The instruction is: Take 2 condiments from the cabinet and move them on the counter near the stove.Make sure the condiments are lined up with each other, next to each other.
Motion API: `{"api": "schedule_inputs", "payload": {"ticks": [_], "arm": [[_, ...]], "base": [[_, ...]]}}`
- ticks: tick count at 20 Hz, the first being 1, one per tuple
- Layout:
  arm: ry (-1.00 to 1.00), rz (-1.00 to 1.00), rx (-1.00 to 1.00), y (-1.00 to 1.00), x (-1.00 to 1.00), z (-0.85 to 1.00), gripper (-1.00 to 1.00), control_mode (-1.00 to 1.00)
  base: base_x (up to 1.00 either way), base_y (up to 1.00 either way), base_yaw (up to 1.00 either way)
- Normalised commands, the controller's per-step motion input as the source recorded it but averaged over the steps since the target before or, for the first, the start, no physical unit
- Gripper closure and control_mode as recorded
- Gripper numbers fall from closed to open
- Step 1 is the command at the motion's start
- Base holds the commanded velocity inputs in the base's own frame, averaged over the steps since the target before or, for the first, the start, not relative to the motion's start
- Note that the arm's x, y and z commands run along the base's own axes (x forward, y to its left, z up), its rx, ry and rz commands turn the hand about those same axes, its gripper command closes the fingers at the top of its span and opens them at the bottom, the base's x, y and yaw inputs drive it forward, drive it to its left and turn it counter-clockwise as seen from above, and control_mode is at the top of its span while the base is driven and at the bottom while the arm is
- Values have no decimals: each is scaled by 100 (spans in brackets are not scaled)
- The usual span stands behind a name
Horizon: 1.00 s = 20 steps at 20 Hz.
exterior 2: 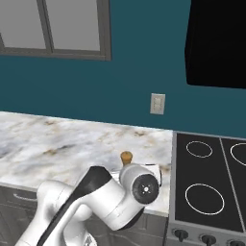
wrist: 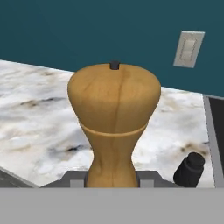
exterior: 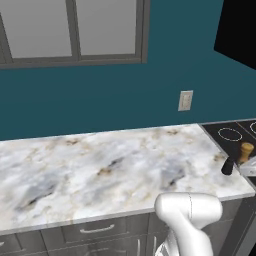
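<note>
My gripper (wrist: pixel 114 180) is shut on the tan wooden mill (wrist: pixel 113 122), which stands upright between the fingers with its knob top up. The mill (exterior: pixel 246 150) is at the counter's right end, by the stove (exterior: pixel 230 133), and its base is hidden. The squat black shaker (exterior: pixel 228 166) stands on the marble counter (exterior: pixel 100 165) just left of the mill, a little apart from it. In the hand view the black shaker (wrist: pixel 190 169) is at the lower right. From the right base view my arm covers most of the mill (exterior 2: pixel 126 157). The cabinet is in view.
A wall outlet (exterior: pixel 185 100) sits above the counter's back edge. Glass-panel cabinets (exterior: pixel 75 30) hang at upper left, and a black hood (exterior 2: pixel 216 43) hangs over the stove (exterior 2: pixel 206 192). Grey drawers (exterior: pixel 95 230) run below the counter. The marble stretches bare to the left.
</note>
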Motion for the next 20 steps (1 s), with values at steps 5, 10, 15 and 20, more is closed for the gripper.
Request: {"api": "schedule_inputs", "payload": {"ticks": [5,10,15,20], "arm": [[0,-3,1,-32,0,-46,100,-100],[0,-3,2,-41,0,-54,100,-100],[-1,-1,4,-40,5,-39,100,-100],[-1,0,17,-28,19,-2,100,-100]], "base": [[0,0,0],[0,0,0],[0,0,0],[0,0,0]]}}
